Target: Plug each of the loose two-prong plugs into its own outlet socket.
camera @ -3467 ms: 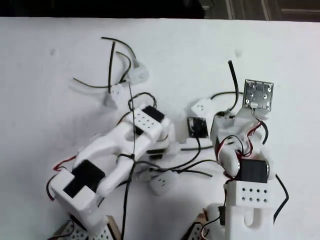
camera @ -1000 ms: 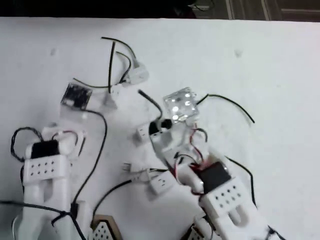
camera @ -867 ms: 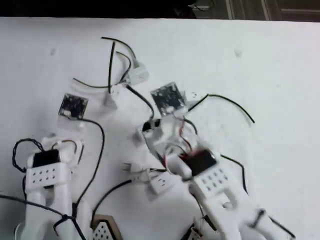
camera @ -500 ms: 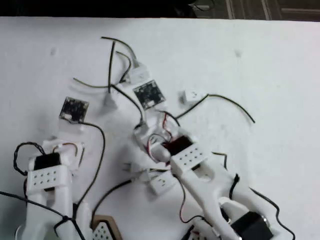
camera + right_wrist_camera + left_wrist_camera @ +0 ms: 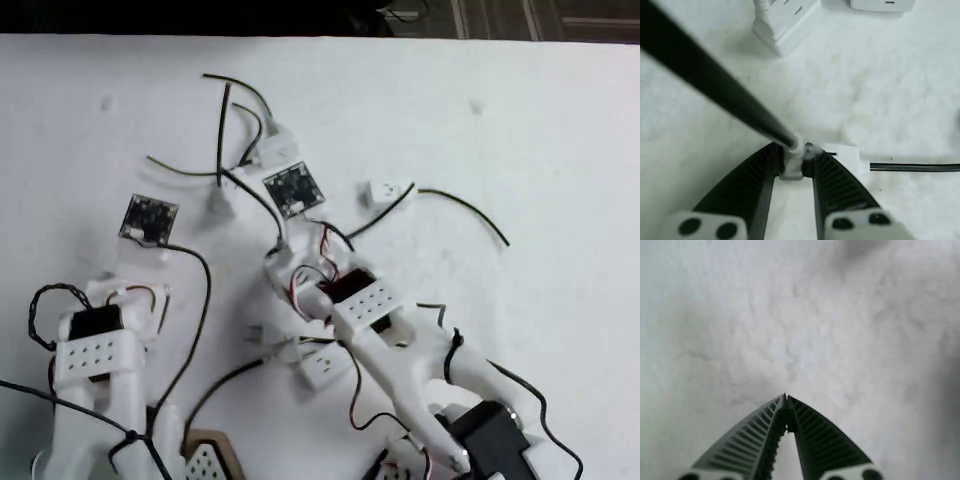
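Jaws of the left arm [image 5: 95,355], at eight o'clock on the counter [image 5: 840,330], are pressed together with nothing between them. Near the middle, the right arm's jaws pinch a white plug [image 5: 792,167] on its black cord [image 5: 715,81]. A white outlet socket [image 5: 785,17] lies just beyond, and another corded white block [image 5: 383,192] lies at their two o'clock.

White arms [image 5: 95,370] — red-black wiring [image 5: 303,292], ribbed dark fingers [image 5: 752,442].

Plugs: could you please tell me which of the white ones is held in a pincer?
The plug with the black cord rising from it, clamped in the right pincer; the rest lie loose, untouched.
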